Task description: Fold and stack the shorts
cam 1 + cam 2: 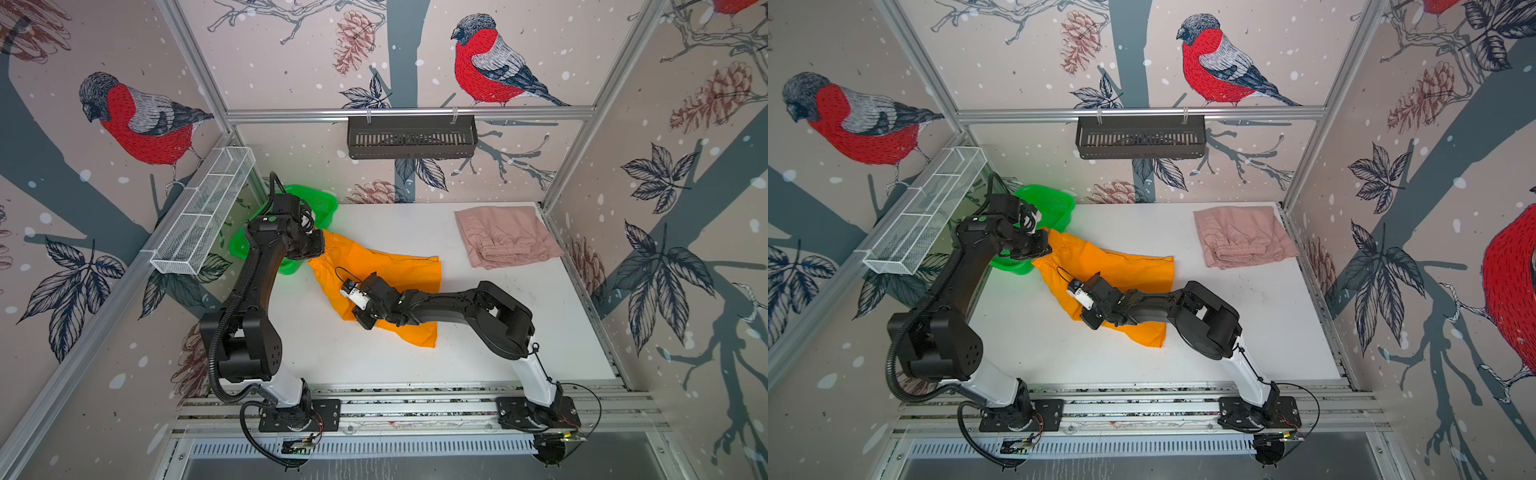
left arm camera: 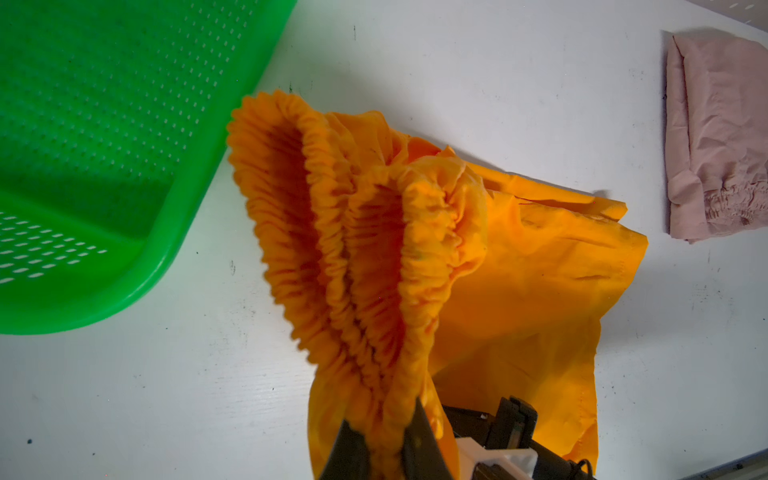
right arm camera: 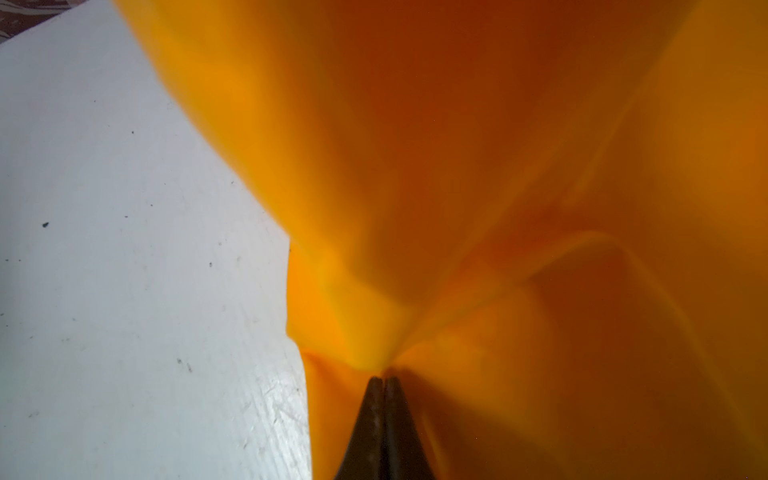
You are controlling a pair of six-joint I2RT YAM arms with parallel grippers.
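The left claw [image 2: 386, 436] pinched the gathered waistband [image 2: 332, 232] of the orange shorts [image 1: 386, 266], and the right claw [image 3: 384, 380] was closed tight on a pucker of the same cloth, toward 5 o'clock of that band. These shorts lay unfolded left of the bench [image 1: 498, 332] centre, beside the green basket [image 1: 316, 199] at 10 o'clock. The pink shorts [image 1: 505, 237] lay folded at 2 o'clock, so the task appeared about half done, with the orange pair not yet folded or stacked.
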